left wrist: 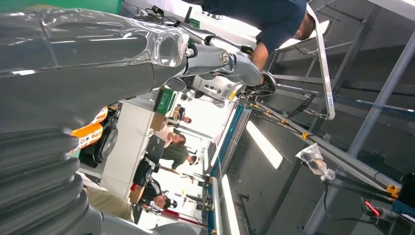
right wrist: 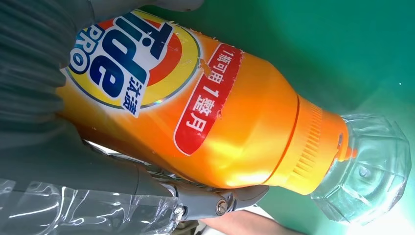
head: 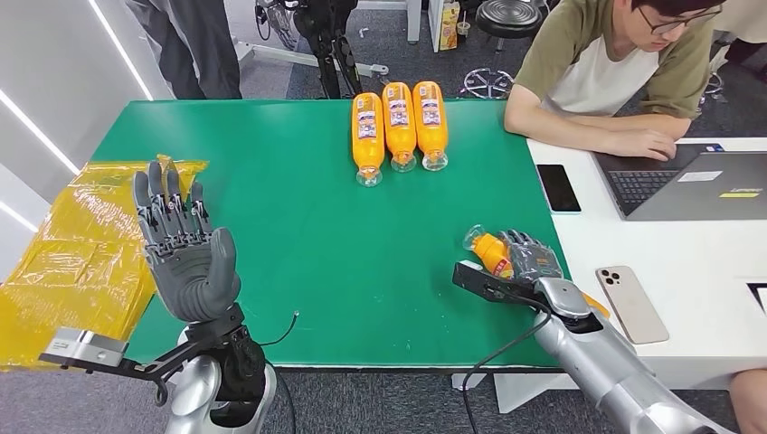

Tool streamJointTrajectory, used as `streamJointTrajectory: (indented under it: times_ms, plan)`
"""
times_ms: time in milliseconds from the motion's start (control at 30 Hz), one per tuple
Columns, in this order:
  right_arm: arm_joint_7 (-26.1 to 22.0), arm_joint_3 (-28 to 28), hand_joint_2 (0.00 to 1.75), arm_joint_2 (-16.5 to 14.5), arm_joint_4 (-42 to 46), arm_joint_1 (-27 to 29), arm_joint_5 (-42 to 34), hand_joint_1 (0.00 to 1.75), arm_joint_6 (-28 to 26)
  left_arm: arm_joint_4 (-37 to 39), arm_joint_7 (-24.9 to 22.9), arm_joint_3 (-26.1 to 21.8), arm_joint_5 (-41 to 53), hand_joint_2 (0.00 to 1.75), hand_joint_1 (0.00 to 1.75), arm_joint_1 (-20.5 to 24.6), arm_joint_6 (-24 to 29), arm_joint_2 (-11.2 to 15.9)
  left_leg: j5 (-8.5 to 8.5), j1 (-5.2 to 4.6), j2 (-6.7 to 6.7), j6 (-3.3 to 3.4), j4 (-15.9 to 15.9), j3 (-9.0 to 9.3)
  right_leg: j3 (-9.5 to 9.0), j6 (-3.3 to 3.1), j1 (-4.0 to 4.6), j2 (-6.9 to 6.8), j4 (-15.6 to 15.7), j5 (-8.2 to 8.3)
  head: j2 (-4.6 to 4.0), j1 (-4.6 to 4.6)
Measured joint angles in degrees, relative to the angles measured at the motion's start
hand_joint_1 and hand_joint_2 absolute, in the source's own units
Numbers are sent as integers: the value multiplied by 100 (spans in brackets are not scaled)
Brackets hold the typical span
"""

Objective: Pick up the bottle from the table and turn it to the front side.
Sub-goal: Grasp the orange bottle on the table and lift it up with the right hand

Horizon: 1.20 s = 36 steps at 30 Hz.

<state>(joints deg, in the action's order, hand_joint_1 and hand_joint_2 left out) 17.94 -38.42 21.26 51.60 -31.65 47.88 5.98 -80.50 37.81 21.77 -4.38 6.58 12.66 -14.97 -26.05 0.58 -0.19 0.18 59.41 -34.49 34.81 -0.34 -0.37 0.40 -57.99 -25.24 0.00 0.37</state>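
Note:
My right hand [head: 529, 262] is at an orange detergent bottle [head: 491, 252] with a clear cap at the right edge of the green table [head: 298, 235]. In the right wrist view the bottle [right wrist: 210, 122] shows its Tide logo label and a red strip, with my fingers [right wrist: 215, 200] straight alongside it. Three more orange bottles [head: 398, 122] lie side by side at the far middle of the table, caps toward me. My left hand [head: 185, 249] is raised over the table's left side, fingers spread, holding nothing.
A person sits at the white desk [head: 687, 271] on the right, using a laptop [head: 696, 185]. Two phones [head: 630, 303] lie on that desk. Yellow plastic wrap [head: 81, 262] lies on the left side of the table. Other people stand at the far side.

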Motion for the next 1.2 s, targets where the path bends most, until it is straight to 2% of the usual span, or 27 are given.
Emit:
streamJointTrajectory:
  times_ms: [133,533,867,1033,1200]
  plan:
    - [-4,24,175,-37,-72,-11,108,173,-64,0,4,0,-53,175,0,0,2,0,0,0,0,0,0,3,-4,0,0,0,0,0,0,1]
    - [-272,292,175,-454,-564,-138,469,175,-577,20,13,0,-103,175,0,1,2,1,0,0,1,0,0,9,-11,0,0,0,0,0,0,1]
    - [-496,516,175,-745,-499,-103,350,175,-974,51,19,-2,-95,175,0,5,2,-1,0,1,5,-1,-1,5,-5,0,1,8,0,0,0,1]
    - [-871,659,175,-928,-318,-54,78,175,-1757,82,20,-2,-56,175,0,9,3,-2,0,2,6,-1,-2,-1,3,0,1,9,-2,0,0,0]
    - [-2020,814,175,-1217,27,49,-785,175,-3096,322,-376,-2,222,175,0,42,-65,-10,1,1,4,-2,-2,-16,20,-1,0,8,-4,0,0,1]
